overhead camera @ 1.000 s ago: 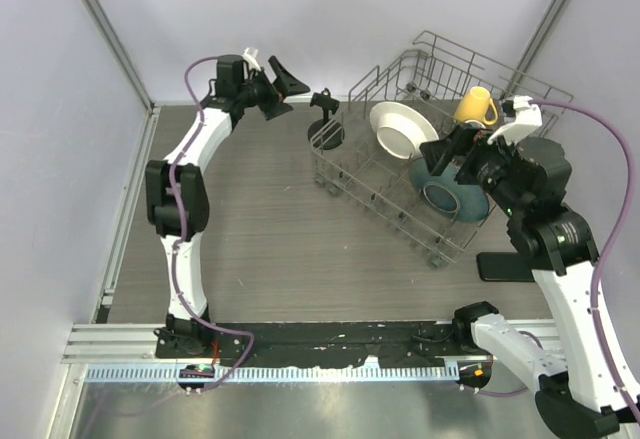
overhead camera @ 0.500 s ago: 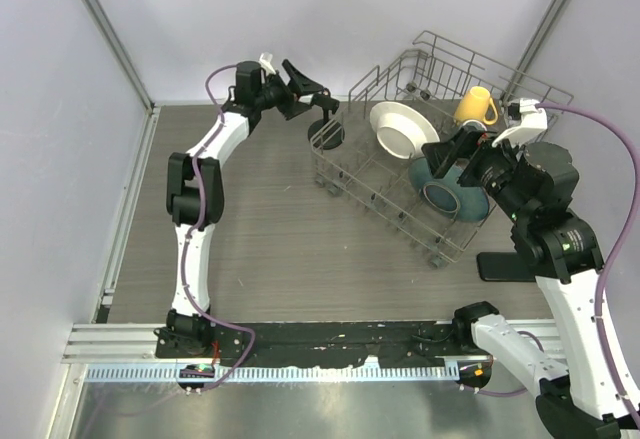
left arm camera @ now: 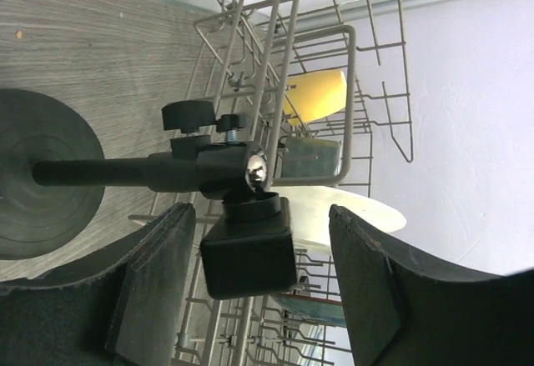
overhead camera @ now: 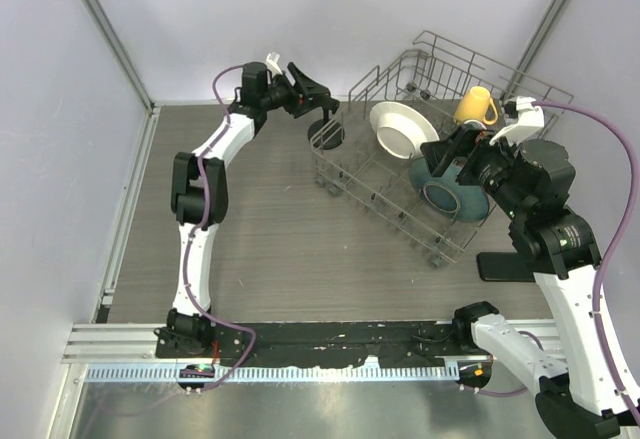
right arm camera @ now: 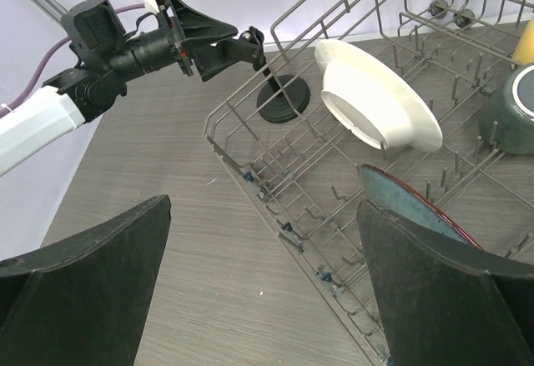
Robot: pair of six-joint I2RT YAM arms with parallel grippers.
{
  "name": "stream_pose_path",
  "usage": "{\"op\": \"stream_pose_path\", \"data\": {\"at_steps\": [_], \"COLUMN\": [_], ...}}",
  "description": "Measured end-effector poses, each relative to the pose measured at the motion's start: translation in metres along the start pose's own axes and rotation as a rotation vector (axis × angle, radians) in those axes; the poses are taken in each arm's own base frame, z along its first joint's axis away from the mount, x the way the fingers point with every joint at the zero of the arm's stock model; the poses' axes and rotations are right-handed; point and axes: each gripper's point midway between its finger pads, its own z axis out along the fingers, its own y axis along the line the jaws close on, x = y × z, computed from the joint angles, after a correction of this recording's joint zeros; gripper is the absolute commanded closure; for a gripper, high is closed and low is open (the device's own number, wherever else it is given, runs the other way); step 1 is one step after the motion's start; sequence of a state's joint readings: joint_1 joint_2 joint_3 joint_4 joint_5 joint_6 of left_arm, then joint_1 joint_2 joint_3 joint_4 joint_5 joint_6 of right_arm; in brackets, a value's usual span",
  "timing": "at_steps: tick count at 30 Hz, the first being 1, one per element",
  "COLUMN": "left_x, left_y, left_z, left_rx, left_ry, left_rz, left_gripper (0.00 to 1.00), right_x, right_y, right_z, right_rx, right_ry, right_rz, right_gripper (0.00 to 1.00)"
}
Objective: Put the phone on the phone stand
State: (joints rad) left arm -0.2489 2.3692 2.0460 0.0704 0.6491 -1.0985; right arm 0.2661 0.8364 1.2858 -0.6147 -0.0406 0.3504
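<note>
The phone [overhead camera: 500, 266] is a flat black slab lying on the table at the right, partly hidden by my right arm. The black phone stand [overhead camera: 326, 131] stands upright at the dish rack's far left corner. It also shows in the left wrist view [left arm camera: 192, 170] and the right wrist view [right arm camera: 282, 97]. My left gripper [overhead camera: 316, 91] is open at the stand's top. The cradle block [left arm camera: 248, 249] sits between the fingers with a gap on each side of my left gripper [left arm camera: 263, 287]. My right gripper [overhead camera: 446, 154] is open and empty above the rack.
The grey wire dish rack [overhead camera: 385, 214] fills the right back of the table. It holds a white plate [overhead camera: 397, 129], a dark teal bowl [overhead camera: 445, 194] and a yellow mug [overhead camera: 477, 106]. Walls close in at the back and both sides.
My left gripper has moved right from beside the stand until its open fingers flank the cradle. The right arm has barely moved.
</note>
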Motion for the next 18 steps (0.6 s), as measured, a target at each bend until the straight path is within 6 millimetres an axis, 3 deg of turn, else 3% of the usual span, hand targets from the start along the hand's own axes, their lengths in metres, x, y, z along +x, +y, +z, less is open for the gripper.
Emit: {"op": "stream_pose_path", "data": {"at_steps": [3,10,12,15,18], "left_x": [0.002,-0.004,-0.005,-0.009,-0.010], "left_y": [0.006,0.006,0.008,0.013,0.015], "left_z": [0.002,0.007,0.008,0.004,-0.014], "left_rx": [-0.012,-0.023,-0.033,-0.048,-0.093], "left_ry": [0.007,0.011,0.012,0.005,-0.017], "left_rz": [-0.008,-0.005,-0.011,-0.018,-0.012], "left_gripper": [0.41,0.94,0.99,1.00,1.00], "right_x": [0.001,0.003,0.004,0.006,0.012], "right_y": [0.000,0.000,0.000,0.002,0.005], "right_z": [0.001,0.001,0.002,0.004,0.006], "right_rx": [0.001,-0.002,-0.005,-0.022,-0.042], "right_ry": [0.002,0.009,0.012,0.016,0.028], "right_rz": [0.000,0.001,0.001,0.005,0.016], "right_gripper": [0.01,0.01,0.01,0.01,0.01]}}
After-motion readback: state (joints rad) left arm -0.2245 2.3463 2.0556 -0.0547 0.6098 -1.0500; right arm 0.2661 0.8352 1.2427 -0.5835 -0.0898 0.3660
